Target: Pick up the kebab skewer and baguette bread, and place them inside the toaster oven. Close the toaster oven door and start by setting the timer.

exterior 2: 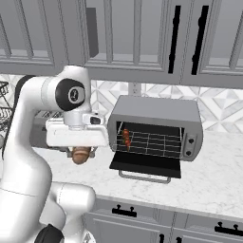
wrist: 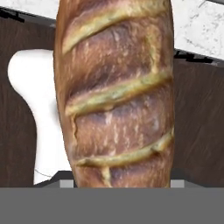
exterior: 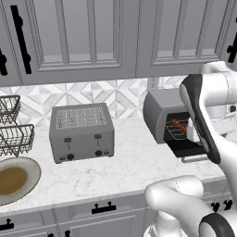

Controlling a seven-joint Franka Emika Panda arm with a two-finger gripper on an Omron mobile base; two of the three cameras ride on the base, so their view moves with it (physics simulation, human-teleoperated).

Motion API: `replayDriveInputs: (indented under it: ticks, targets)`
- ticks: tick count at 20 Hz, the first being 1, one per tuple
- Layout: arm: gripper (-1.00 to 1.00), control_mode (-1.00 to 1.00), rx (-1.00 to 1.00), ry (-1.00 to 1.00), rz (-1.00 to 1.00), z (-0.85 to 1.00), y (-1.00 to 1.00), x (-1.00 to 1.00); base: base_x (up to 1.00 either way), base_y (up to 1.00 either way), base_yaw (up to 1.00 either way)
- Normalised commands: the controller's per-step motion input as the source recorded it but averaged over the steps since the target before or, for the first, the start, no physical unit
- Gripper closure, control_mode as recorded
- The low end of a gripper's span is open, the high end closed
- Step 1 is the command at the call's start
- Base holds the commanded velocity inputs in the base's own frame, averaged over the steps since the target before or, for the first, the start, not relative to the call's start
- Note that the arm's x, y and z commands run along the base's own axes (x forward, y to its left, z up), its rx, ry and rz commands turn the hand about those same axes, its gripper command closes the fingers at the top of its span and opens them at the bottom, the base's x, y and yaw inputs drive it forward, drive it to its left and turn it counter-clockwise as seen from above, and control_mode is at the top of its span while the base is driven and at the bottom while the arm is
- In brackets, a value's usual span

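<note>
hand (exterior 2: 81,153) clamped on baguette bread (exterior 2: 81,154), left-centre of right base view, held short of the oven mouth, likely lined up for loading | toaster oven (exterior 2: 156,127) centre-right on counter (exterior 2: 213,185), toaster oven door (exterior 2: 146,165) dropped open | kebab skewer (exterior 2: 126,138) on rack, left end | pop-up toaster (exterior: 82,132) far left, slots bare

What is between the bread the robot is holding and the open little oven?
Nothing. In the right base view, the baguette bread hangs in the gripper left of the toaster oven, with just bare marble counter in between.
</note>
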Motion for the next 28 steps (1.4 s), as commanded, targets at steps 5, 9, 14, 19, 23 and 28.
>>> replayDriveInputs:
  ticks: [5, 9, 14, 19, 23, 28]
  targets:
    - [1.00, -1.00, 0.06, 0.04, 0.06, 0.05, -1.00, 0.33, 0.00, 0.00, 0.00]
    - [1.00, -1.00, 0.07, 0.00, 0.20, -0.18, -0.93, 0.36, 0.00, 0.00, 0.00]
    - [1.00, -1.00, 0.11, 0.00, 0.22, -0.07, -0.72, 0.55, 0.00, 0.00, 0.00]
    - [1.00, -1.00, 0.14, 0.00, 0.29, -0.25, -0.19, 0.53, 0.00, 0.00, 0.00]
    - [1.00, -1.00, 0.15, -0.08, 0.27, -0.30, -0.08, 0.37, 0.00, 0.00, 0.00]
    - [1.00, -1.00, 0.10, -0.10, 0.13, -0.34, -0.31, 0.07, 0.00, 0.00, 0.00]
